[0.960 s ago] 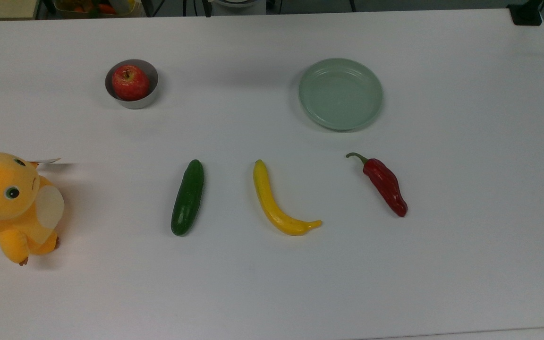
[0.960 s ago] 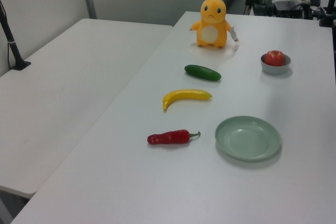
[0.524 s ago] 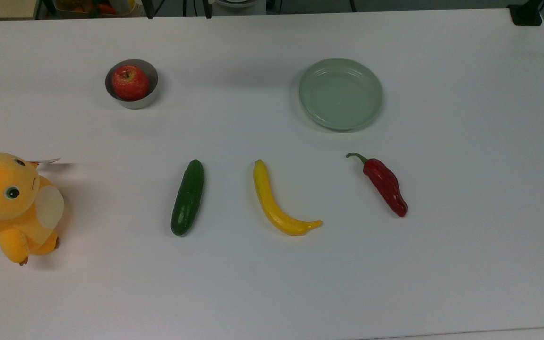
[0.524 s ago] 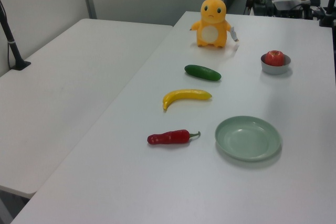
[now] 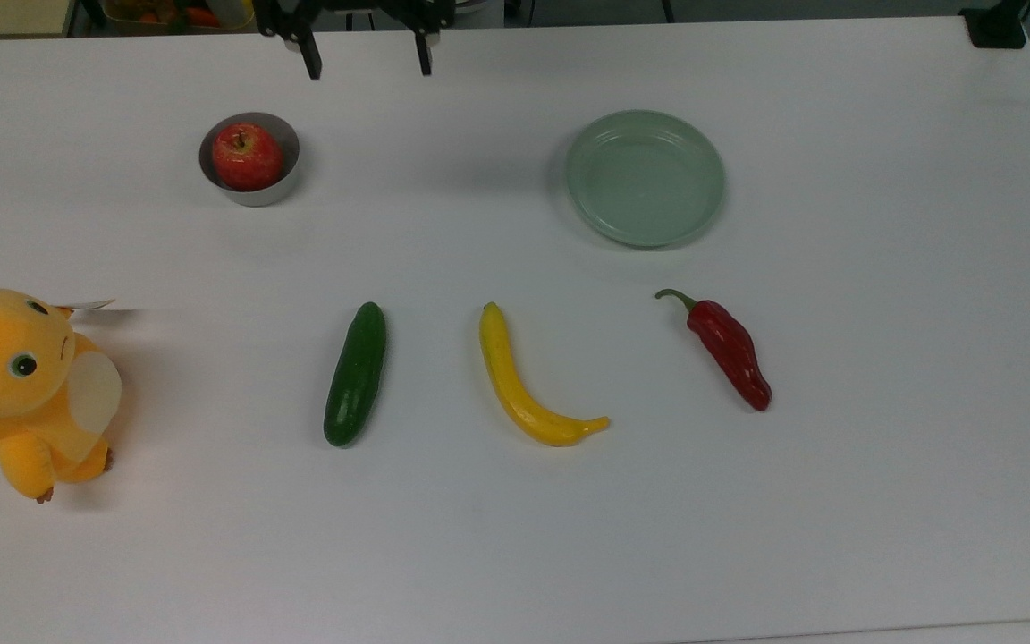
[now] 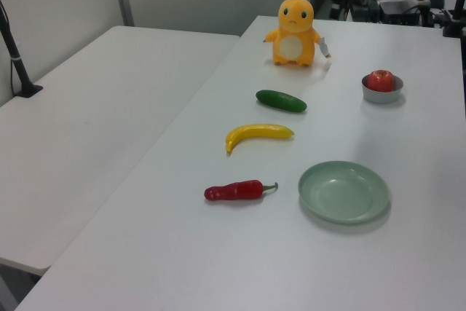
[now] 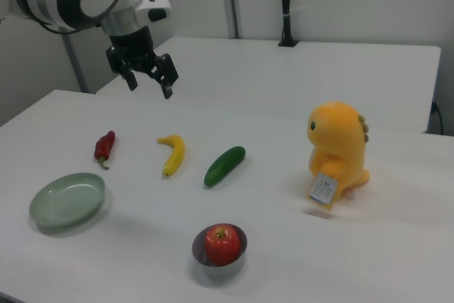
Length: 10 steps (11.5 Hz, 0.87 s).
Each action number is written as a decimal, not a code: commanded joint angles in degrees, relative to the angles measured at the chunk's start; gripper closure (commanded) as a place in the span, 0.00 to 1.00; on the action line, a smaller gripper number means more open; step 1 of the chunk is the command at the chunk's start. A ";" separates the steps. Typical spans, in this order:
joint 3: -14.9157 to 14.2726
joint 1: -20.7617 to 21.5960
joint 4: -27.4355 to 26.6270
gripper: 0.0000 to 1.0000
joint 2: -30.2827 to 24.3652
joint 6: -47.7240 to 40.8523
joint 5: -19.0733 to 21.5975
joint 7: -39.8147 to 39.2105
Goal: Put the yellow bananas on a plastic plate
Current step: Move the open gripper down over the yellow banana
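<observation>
**Banana on table, plate empty, claw open in the air**

Banana (image 5: 528,385): 1 slim, curved, glossy bright-yellow piece with pointed ends; lies flat on the white table (image 5: 882,465), between the cucumber (image 5: 355,374) and the chili (image 5: 728,349), apart from both; plate (image 5: 645,177) well apart from it, round, shallow, pale green, smooth raised rim, nothing in it. Cucumber straight, dark green, shiny; chili red, wrinkled, green stem. Small round metal bowl (image 5: 251,161) holds 1 red apple (image 5: 247,156). Fuzzy orange plush toy (image 5: 23,385) at the top view's left edge. Gripper (image 7: 147,81): 2 dark fingers spread wide, gripping nothing, raised above the table.
</observation>
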 commanded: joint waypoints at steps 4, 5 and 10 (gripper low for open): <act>4.39 3.55 4.49 0.00 12.85 16.61 0.04 0.56; 4.40 4.69 5.53 0.00 15.57 18.80 -1.01 2.31; 4.40 7.51 6.95 0.00 27.27 28.91 -11.72 11.28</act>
